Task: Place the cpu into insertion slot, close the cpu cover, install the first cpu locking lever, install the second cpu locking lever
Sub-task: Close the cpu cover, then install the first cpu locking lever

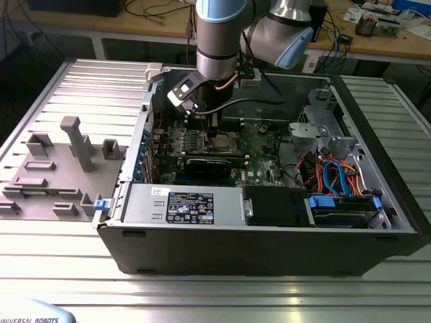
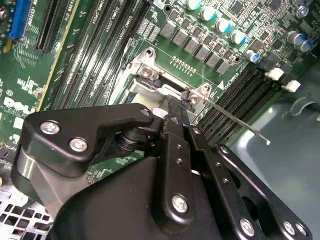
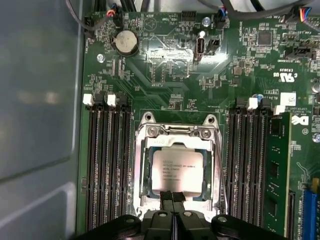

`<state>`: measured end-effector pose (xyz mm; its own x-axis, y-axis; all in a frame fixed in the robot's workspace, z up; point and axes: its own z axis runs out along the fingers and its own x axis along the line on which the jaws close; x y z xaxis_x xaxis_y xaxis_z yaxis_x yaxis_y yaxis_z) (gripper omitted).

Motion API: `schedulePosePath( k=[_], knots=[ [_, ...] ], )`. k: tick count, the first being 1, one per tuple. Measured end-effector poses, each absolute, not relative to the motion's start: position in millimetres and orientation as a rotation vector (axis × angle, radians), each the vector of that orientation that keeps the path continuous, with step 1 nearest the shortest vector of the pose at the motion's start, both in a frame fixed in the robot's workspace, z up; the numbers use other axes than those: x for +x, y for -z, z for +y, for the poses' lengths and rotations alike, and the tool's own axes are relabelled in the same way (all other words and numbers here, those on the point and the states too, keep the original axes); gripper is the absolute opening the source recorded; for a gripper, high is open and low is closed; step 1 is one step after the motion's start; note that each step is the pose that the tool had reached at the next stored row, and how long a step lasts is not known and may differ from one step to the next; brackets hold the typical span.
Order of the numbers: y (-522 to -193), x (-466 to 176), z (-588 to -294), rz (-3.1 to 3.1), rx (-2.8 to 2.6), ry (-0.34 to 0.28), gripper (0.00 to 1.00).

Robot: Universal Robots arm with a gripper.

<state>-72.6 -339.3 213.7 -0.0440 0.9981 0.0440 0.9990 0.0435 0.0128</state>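
One step at a time: with end effector [image 3: 173, 194] closed empty at edge of cpu cover [image 3: 175, 133] over seated cpu [image 3: 177, 170], press squarely, steer clear of unlatched locking lever [image 2: 235, 120].

An open dark computer case [image 1: 269, 252] lies on a ribbed metal counter [image 1: 202, 296]. Along its near wall sit a silver power supply [image 1: 188, 205] with a printed label and, toward the exterior view's right, a drive bay [image 1: 340, 208] under blue and orange cables [image 1: 330, 176]. A long black card [image 1: 215, 165] lies across the green motherboard [image 1: 259, 145]. Beside the case, on the exterior view's left, a grey fixture tray [image 1: 40, 195] carries an upright post [image 1: 75, 141].

In the first wrist view, a coin battery [image 3: 125, 41] sits on the board, apart from the black memory slots [image 3: 105, 165]; one green memory module [image 3: 277, 170] stands seated. In the second wrist view, teal-topped capacitors [image 2: 222, 25] stand in a row.
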Motion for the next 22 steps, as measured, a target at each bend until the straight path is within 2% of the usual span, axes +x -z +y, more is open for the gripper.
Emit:
schedulePosePath(
  k=[4, 22],
  knots=[
    [-207.1, -73.9, -339.4, -2.253, -2.154, 0.059, 0.11],
    [-215.0, -47.3, -339.3, -2.248, -2.150, 0.051, 0.11]
  ],
)
